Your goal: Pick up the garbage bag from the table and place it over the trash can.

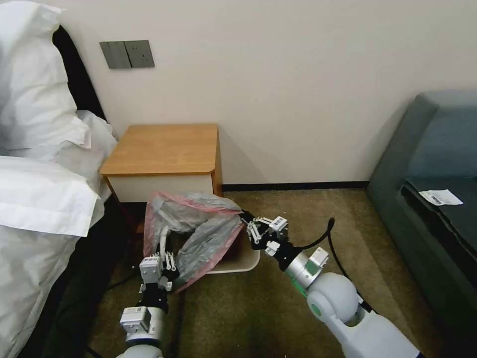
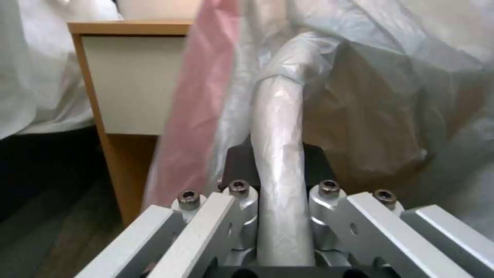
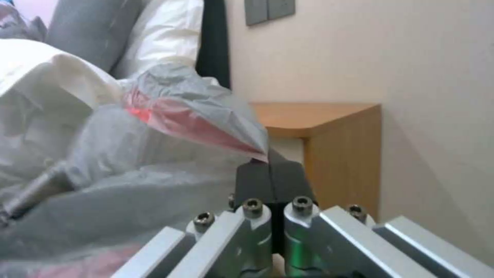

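Head camera looks down from afar; both wrist cameras sit close, sharing the crinkly grey, pink-rimmed plastic bag (image 1: 198,228) and orange-brown wooden nightstand (image 1: 164,149).

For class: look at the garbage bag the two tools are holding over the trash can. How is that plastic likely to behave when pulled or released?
The garbage bag looks thin, crinkled and see-through, so it is probably floppy and very light. It sags between the left tool and right tool, so it would likely collapse if released. The right tool pinches only a corner, which may slip or tear under a hard pull.
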`<state>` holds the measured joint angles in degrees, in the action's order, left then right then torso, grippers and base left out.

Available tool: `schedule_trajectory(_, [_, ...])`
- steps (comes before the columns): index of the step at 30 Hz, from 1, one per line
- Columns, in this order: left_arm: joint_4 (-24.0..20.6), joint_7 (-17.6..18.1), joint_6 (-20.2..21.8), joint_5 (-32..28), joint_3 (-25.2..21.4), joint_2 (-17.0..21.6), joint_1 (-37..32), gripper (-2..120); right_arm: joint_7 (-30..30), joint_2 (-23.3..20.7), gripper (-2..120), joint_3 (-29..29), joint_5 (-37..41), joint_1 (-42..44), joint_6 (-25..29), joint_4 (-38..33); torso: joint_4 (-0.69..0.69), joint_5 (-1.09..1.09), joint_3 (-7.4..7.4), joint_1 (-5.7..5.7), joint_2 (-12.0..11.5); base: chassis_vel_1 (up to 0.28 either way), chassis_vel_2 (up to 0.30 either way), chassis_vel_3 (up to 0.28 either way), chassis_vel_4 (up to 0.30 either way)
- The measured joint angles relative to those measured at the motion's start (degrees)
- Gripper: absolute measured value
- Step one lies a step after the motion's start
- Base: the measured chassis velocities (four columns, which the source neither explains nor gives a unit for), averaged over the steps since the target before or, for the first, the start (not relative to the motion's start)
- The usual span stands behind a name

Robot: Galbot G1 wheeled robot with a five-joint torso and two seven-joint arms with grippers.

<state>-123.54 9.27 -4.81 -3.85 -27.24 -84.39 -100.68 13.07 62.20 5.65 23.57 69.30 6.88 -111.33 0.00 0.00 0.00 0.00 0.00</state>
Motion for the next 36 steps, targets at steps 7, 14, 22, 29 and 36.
schedule_trajectory(7, [-2.1,0.8,1.1,-2.6,-0.8,-0.1,0.7,8,1.2,-1.0,0,2.4,0.1,2.2,1.2,0.0,0.0,0.0,0.0,0.0,0.0,0.0,0.0,0.0,0.0])
schedule_trajectory(14, [-4.3,1.1,2.5,-5.3,-1.3,0.0,1.5,8,1.9,-1.0,0,3.6,-0.4,3.7,2.3,0.2,0.0,0.01,0.0,-0.01,0.0,0.0,0.0,0.0,0.0])
schedule_trajectory(22, [-4.8,1.6,3.4,-8.0,-1.6,0.5,2.8,8,2.7,-0.9,0,6.1,-0.8,5.9,3.1,0.0,0.0,0.0,0.0,0.0,0.0,0.0,0.0,0.0,0.0])
schedule_trajectory(29, [-5.1,1.9,4.2,-9.5,-1.6,0.6,3.6,8,3.5,-0.4,0,7.2,-2.3,7.2,3.7,0.2,0.0,0.0,0.0,0.0,0.0,0.0,0.0,0.0,0.0])
schedule_trajectory(36, [-3.5,2.1,5.0,-10.9,-1.7,0.7,5.6,8,8.5,0.7,27,11.0,-6.7,11.9,8.3,-2.3,-0.01,0.0,0.0,-0.01,0.0,0.0,0.0,0.0,0.0])
